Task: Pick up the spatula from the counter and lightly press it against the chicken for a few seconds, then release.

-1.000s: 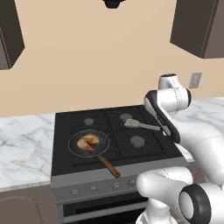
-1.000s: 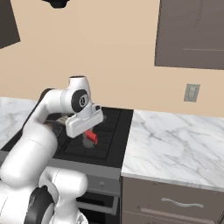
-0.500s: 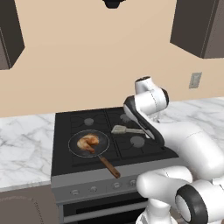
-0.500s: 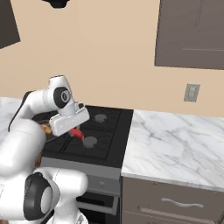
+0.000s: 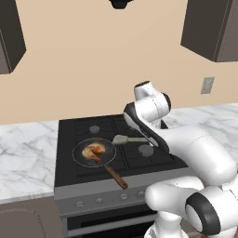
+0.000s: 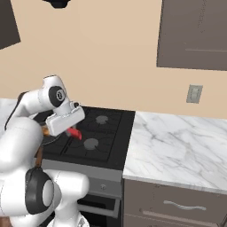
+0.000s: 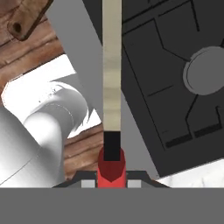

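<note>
Hanging over the black stove [image 5: 83, 126] in the left base view, the spatula [image 5: 123, 139] has its pale blade just beside the rim of the pan [image 5: 79, 158], at about 2 o'clock from it, with its shaft running off toward 3 o'clock behind the white arm [image 5: 153, 104]. The chicken [image 5: 93, 150] lies in the middle of the pan, apart from the blade. From the right base view, the gripper [image 6: 67, 128] sits above the stove's left side, the spatula's red handle end poking out toward 4 o'clock. Along the hand view, the fingers are clamped on the red handle, and the pale shaft runs straight to 12 o'clock.
</note>
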### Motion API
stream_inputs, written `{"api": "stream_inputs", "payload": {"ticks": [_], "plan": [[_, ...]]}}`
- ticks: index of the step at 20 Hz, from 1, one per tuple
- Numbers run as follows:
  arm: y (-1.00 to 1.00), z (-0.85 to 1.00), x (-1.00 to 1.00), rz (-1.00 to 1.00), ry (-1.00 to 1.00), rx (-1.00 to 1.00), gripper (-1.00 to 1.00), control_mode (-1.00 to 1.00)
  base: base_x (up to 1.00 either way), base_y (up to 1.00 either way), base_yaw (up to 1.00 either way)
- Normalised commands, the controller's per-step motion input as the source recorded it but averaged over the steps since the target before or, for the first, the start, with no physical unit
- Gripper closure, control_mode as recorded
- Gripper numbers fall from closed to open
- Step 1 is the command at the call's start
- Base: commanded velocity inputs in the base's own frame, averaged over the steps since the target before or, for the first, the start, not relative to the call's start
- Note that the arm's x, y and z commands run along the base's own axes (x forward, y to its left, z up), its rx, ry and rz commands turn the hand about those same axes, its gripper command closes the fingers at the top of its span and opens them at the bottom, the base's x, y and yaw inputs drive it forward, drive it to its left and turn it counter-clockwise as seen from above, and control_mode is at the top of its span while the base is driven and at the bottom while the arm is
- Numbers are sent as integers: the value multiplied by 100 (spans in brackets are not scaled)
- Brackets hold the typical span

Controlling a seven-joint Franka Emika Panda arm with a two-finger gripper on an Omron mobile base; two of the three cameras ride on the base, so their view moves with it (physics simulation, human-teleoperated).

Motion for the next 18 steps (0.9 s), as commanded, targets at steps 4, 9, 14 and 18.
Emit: {"api": "stream_inputs", "payload": {"ticks": [4, 9, 14, 18], "plan": [[16, 0, 5, 20, -3, 1, 100, -100, 0, 0, 0], [18, -2, 7, 17, -5, 1, 100, -100, 0, 0, 0], [29, 0, 14, 7, -1, 0, 100, -100, 0, 0, 0], [29, 0, 24, 2, 0, 0, 100, -100, 0, 0, 0]]}}
